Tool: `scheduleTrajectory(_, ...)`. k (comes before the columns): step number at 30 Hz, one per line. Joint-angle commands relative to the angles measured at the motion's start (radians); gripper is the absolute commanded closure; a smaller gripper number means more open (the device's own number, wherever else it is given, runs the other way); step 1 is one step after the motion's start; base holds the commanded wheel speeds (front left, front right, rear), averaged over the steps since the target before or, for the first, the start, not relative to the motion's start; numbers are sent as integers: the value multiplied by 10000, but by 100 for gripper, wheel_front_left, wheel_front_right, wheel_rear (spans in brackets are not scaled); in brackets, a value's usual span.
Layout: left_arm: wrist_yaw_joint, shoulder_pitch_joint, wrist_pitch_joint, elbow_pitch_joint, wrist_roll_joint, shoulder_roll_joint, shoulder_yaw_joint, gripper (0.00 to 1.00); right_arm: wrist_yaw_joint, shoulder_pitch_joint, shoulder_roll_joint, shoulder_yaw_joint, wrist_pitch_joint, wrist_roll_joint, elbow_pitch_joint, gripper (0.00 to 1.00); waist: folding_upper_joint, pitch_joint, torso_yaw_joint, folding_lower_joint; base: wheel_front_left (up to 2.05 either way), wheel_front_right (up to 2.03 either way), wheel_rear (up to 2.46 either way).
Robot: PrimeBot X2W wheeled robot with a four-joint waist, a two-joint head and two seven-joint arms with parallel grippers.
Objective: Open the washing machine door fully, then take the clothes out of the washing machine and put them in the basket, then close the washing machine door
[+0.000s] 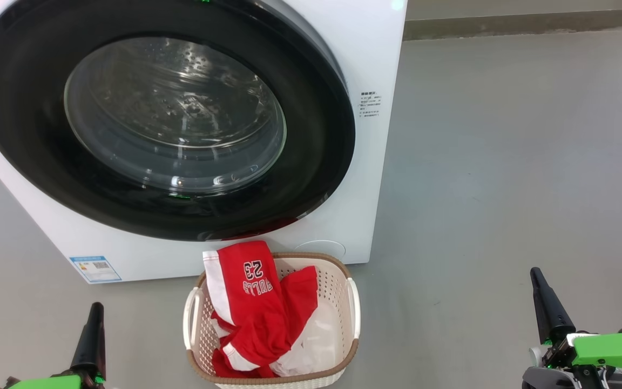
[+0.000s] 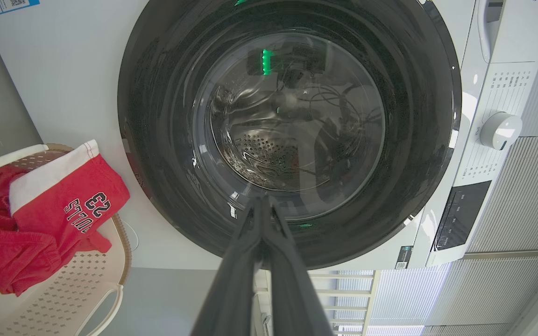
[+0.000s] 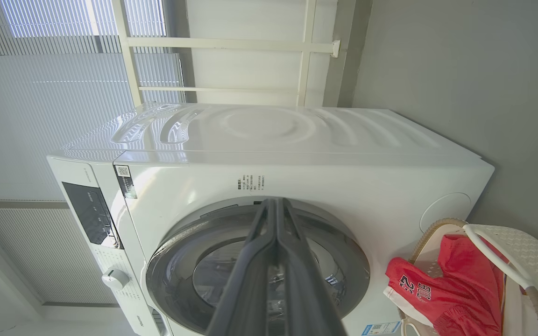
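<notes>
Red with white trim, the clothes lie heaped in the basket, one piece draped over its far rim with "BULLS 23" showing and some white fabric beside it. The basket stands on the floor just in front of the washer, below the lower edge of the door. The door sits shut against the white front, and the perforated steel drum shows through its glass. A small blue label marks the washer's lower corner, and a white dial sits by the dark control panel. The floor is smooth, matte grey, meeting a darker strip at the wall. Pale slatted blinds and white frame bars stand behind the washer. The left gripper and right gripper hang low on either side of the basket, apart from it, each with fingers pressed together on nothing.
</notes>
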Motion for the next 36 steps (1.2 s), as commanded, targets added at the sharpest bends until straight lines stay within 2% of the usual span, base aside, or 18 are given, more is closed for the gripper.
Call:
scheduleTrajectory(1,-33,-376,42,-191,-28,204,266,100,-11,-106,-14,240,68,34,-304,100,-1,0,0,0,0,0,0)
scheduleTrajectory(36,-33,-375,38,-192,-32,204,261,100,-11,-107,-2,223,82,21,-304,100,-1,0,0,0,0,0,0)
